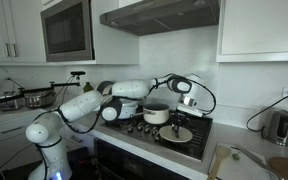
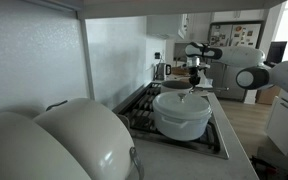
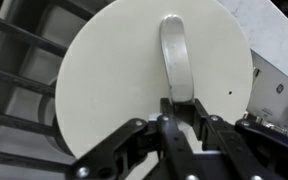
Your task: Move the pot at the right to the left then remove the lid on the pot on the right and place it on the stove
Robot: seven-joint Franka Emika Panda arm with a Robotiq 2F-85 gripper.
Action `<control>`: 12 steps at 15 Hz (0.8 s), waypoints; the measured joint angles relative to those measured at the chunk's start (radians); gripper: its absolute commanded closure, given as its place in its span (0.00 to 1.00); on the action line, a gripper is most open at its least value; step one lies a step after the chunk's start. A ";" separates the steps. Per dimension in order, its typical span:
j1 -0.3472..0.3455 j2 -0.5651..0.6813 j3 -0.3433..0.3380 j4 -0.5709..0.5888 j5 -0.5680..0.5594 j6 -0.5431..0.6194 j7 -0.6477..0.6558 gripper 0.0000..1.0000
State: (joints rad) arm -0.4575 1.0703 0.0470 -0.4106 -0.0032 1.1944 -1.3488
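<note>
Grips the lid [image 3: 124,95] by the near end of its handle [image 3: 174,45], with the gripper [image 3: 180,108] closed partly and pinching it from both sides. In the wrist view, shows the lid low over the grates [image 3: 9,95] of the stove [image 1: 199,143]; cannot tell if resting on them or a little above. In an exterior view, lies just beside the open pot [image 1: 156,114], toward the front edge of the stove.

Could slip or swing, being held off centre at one end of a smooth handle. Could tilt and slide down between the grates if released on an uneven part. Could clatter and bounce if let go from too high. Could knock the pot when pulling away, being so near to it. Better to lower until flat, then open slowly and rise straight up.
</note>
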 measured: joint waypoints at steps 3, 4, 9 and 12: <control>0.000 -0.004 0.000 0.000 0.000 0.000 0.000 0.61; 0.000 -0.007 0.000 0.000 0.000 0.000 0.000 0.51; 0.000 -0.015 0.000 0.000 0.000 0.000 0.001 0.06; 0.001 -0.019 0.000 0.000 0.000 0.000 0.001 0.00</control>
State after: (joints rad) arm -0.4561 1.0509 0.0470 -0.4107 -0.0032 1.1944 -1.3476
